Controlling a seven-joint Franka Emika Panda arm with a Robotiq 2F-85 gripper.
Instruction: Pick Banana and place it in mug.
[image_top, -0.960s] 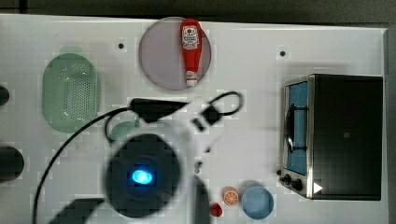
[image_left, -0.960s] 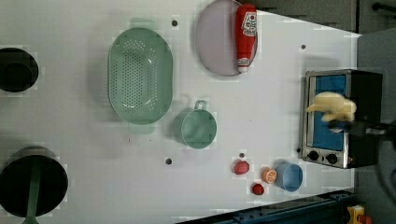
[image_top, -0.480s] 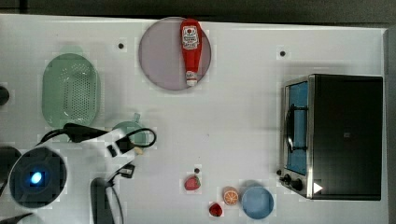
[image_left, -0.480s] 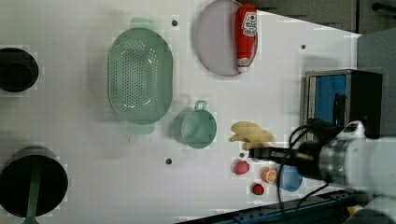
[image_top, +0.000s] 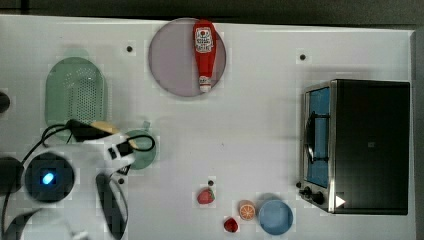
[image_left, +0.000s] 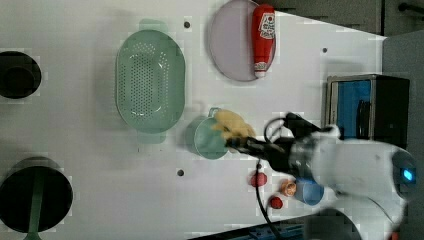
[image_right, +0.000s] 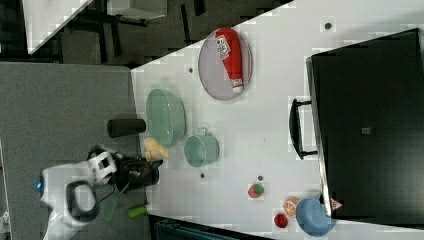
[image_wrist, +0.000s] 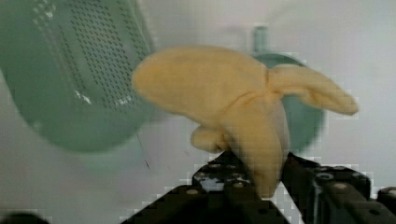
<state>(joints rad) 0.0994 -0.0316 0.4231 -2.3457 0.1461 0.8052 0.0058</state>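
Note:
The pale-yellow banana (image_wrist: 224, 98) is held up off the table, its lower end clamped between the black fingers of my gripper (image_wrist: 254, 175), which is shut on it. In the top view the banana (image_top: 106, 127) hangs between the colander and the left rim of the green mug (image_top: 142, 150), with the gripper (image_top: 92, 132) beside it. The left view has the banana (image_left: 231, 125) over the right rim of the mug (image_left: 206, 141). In the right view the banana (image_right: 155, 149) is left of the mug (image_right: 201, 151).
A perforated green colander (image_top: 75, 92) lies close to the mug. A ketchup bottle (image_top: 204, 52) rests on a grey plate (image_top: 170, 60). A toaster oven (image_top: 357, 145) stands at the top view's right. A strawberry (image_top: 205, 196), orange slice (image_top: 246, 210) and blue bowl (image_top: 275, 217) lie nearby.
My arm has swept across the table carrying the banana, from over the middle of the table to the mug and colander, leftward in both the top view and the left view.

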